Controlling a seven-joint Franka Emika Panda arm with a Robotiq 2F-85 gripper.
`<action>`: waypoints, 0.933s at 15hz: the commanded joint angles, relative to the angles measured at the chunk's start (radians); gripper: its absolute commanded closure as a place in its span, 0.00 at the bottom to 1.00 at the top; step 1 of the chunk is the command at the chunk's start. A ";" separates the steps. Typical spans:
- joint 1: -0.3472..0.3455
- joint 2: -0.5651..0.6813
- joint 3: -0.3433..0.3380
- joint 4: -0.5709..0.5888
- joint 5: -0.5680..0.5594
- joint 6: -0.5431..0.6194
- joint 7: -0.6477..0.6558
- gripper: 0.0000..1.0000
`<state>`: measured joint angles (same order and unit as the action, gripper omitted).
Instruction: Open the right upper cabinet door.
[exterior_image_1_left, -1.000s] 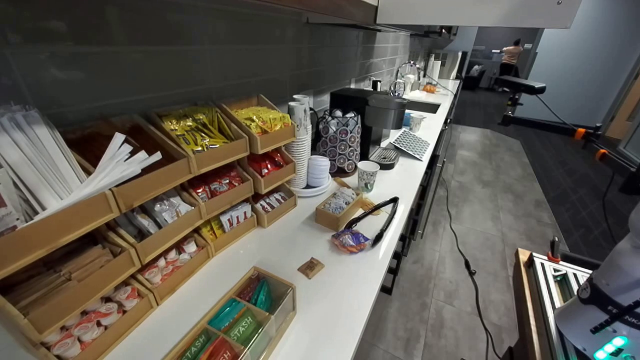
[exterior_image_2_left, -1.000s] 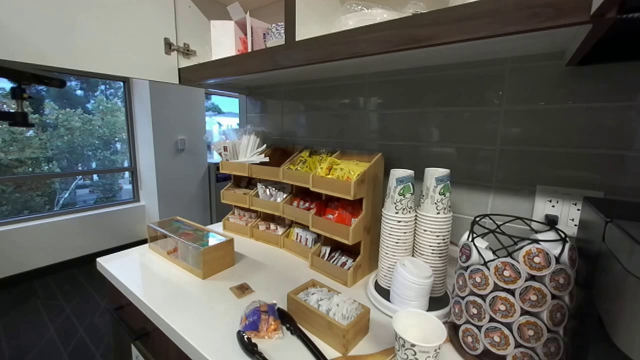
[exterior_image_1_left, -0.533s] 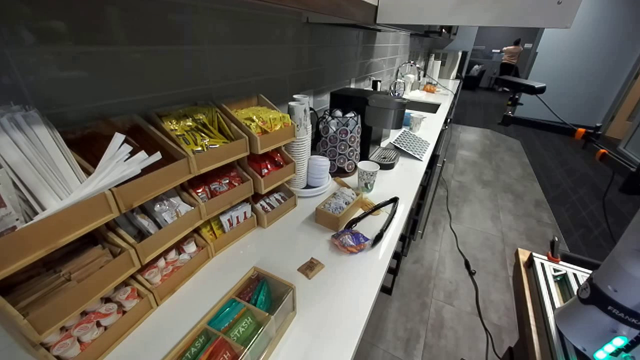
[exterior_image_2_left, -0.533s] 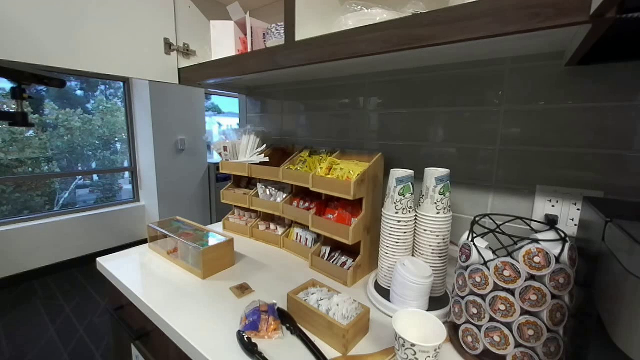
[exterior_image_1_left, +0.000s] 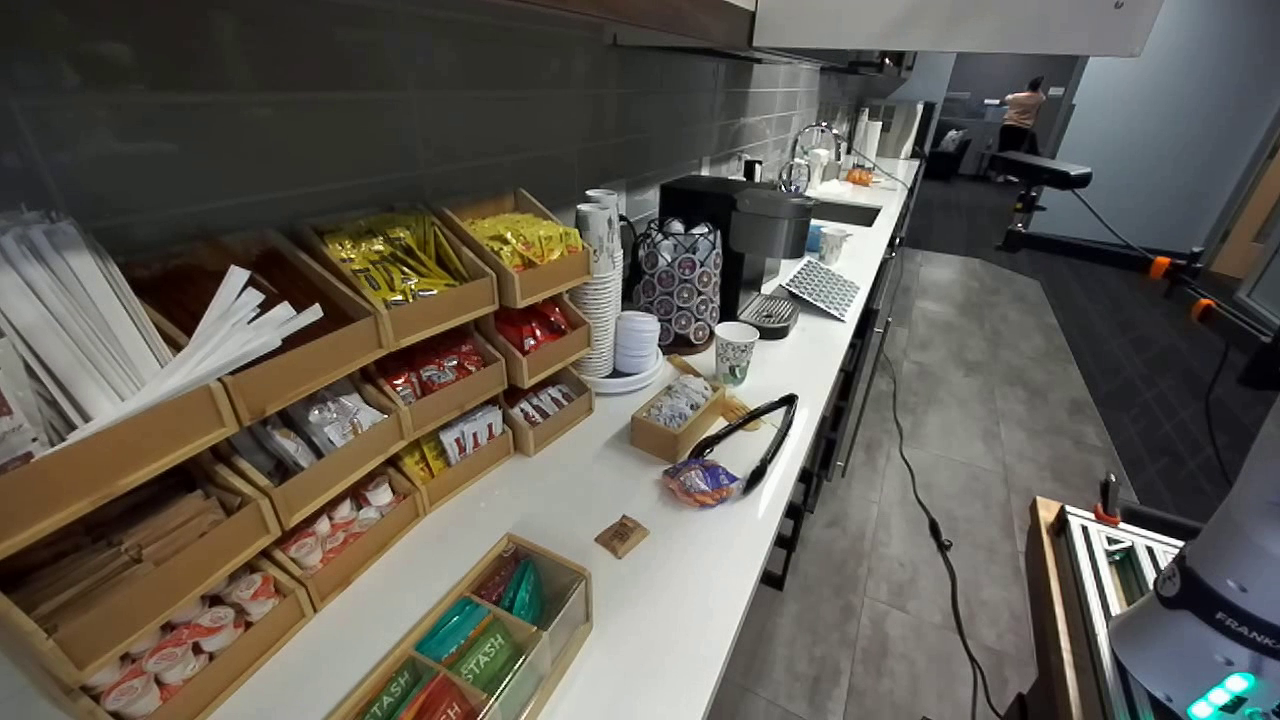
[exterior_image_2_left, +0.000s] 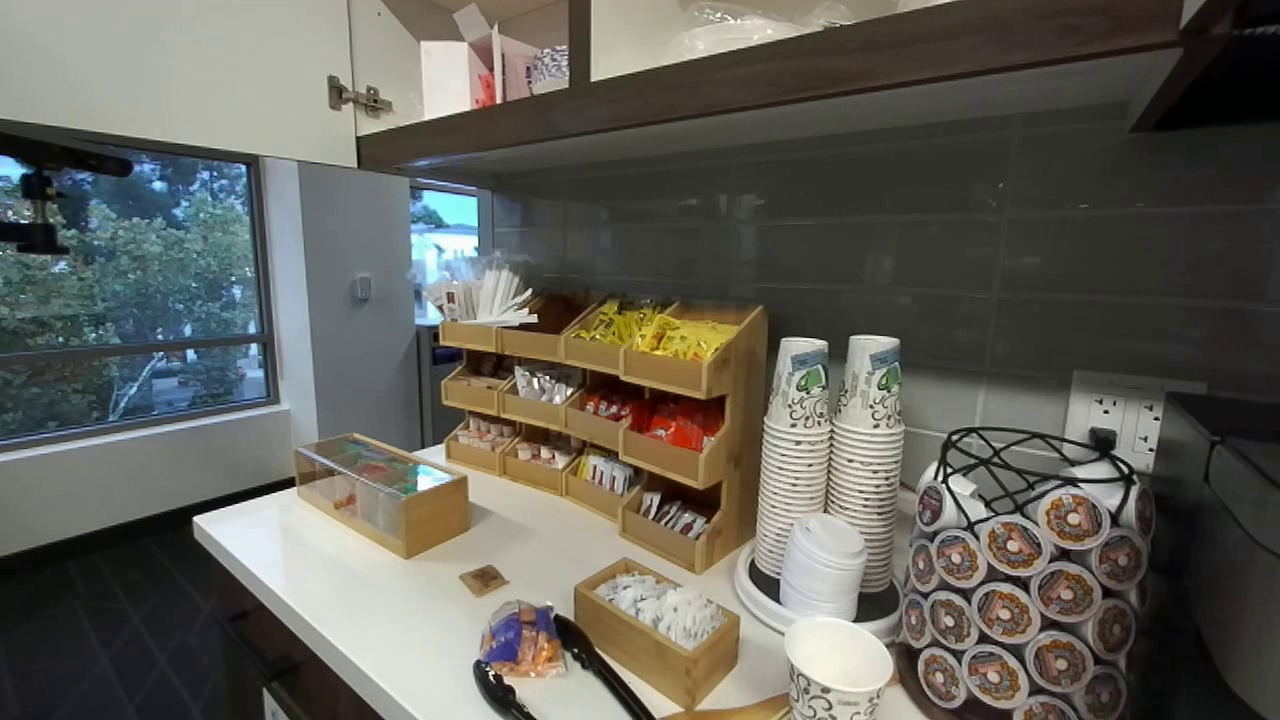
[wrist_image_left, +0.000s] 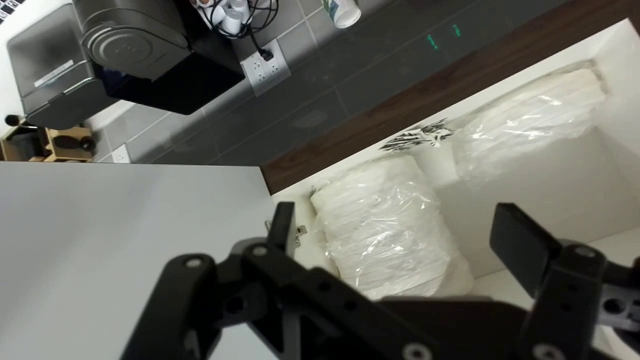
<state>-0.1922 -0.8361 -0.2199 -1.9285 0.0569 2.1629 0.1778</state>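
Note:
The right upper cabinet door (wrist_image_left: 125, 225) stands swung open at the left of the wrist view, with a metal hinge beside the cabinet wall. It also shows open as a pale panel at the top of an exterior view (exterior_image_1_left: 950, 28). My gripper (wrist_image_left: 402, 225) is open and empty, its fingers apart in front of the open cabinet (wrist_image_left: 575, 195). The left finger overlaps the hinge area in the picture; whether it touches the door I cannot tell. Plastic-wrapped white packages (wrist_image_left: 385, 225) lie inside. The gripper is outside both exterior views; only the arm's base (exterior_image_1_left: 1200, 610) shows.
The left cabinet door (exterior_image_2_left: 170, 75) also stands open. Below, the white counter (exterior_image_2_left: 330, 610) holds a wooden packet rack (exterior_image_2_left: 745, 430), cup stacks (exterior_image_2_left: 795, 480), a pod basket (exterior_image_2_left: 1020, 600) and a coffee maker (exterior_image_1_left: 770, 220). Black tongs (exterior_image_1_left: 770, 450) lie near the counter's front edge.
A black strip seen across the arm's base one second ago is gone from view. The arm's lower link has shifted slightly. The doors and counter items look the same.

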 joint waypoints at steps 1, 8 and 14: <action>0.053 -0.001 -0.012 0.006 0.029 -0.020 -0.082 0.00; 0.110 -0.016 -0.015 -0.013 0.047 0.040 -0.155 0.00; 0.088 -0.003 0.000 -0.001 0.030 0.040 -0.138 0.00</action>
<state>-0.0950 -0.8431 -0.2220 -1.9335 0.0765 2.2062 0.0466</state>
